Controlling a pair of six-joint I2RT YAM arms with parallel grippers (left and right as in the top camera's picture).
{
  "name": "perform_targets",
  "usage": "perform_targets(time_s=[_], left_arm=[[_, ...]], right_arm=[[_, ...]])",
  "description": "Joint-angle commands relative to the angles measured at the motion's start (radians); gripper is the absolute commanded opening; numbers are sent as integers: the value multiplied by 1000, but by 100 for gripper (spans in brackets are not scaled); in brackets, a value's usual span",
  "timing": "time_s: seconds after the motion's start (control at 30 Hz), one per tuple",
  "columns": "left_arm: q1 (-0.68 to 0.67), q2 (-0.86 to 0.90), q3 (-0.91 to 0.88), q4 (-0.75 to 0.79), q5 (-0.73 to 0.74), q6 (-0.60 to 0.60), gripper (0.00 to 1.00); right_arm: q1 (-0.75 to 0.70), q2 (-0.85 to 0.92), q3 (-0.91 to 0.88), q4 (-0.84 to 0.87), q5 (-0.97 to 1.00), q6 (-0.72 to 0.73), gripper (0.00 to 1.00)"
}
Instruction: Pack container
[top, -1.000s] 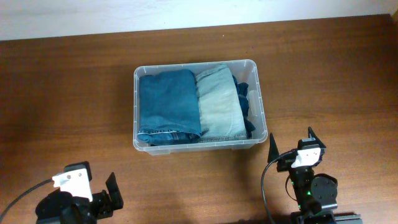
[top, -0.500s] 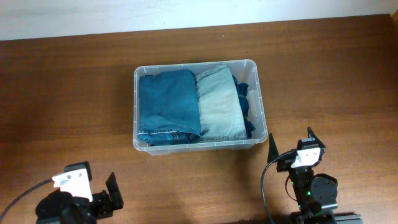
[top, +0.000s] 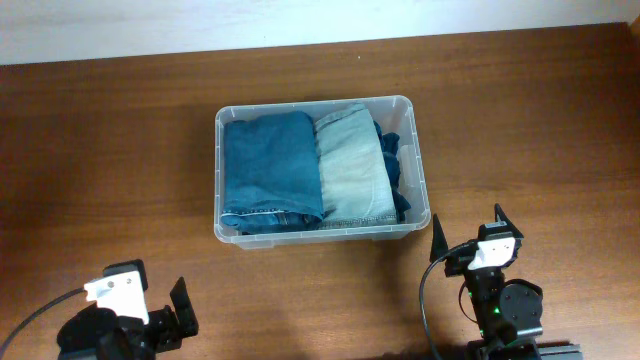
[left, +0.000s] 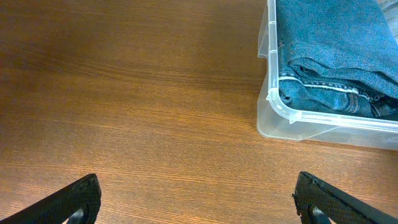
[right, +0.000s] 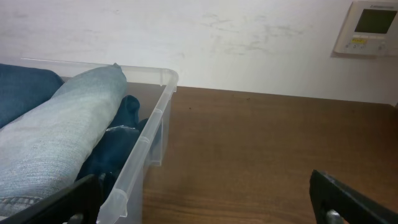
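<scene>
Centre frame, folded jeans (top: 270, 165) fill your container (top: 320, 236); left gripper (left: 198, 200) and right gripper (right: 199, 202), both spread, sit clear, packing seemingly complete.

No writing can be read anywhere; the wall panel (right: 371, 26), at one o'clock in the right wrist view, shows only blurred marks.

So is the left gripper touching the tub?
Apart. The left wrist view shows bare table between the left gripper and the tub.
</scene>
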Motion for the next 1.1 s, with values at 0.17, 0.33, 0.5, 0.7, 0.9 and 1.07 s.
perform_targets(time_s=[0.17,0.33,0.5,0.7,0.9,1.07], left_arm=[[7,-36,-131,111,19,-9,99],[7,-185,-381,445,90,-9,99],[7,-356,-578,719,108,-9,99],[7,-410,-785,1123,108,-9,99],[6,-410,-890,1251,93,-10,99],[-8,-410,-891,1113,85,-9,99]], right_arm=[[-7,-8,-6,-4,-10,-6,99],[-7,-8,-6,-4,-10,-6,98],[-7,-8,-6,-4,-10,-6,98],[-7,-8,-6,-4,-10,-6,98],[-7,-8,-6,-4,-10,-6,98],[-7,-8,-6,-4,-10,-6,98]])
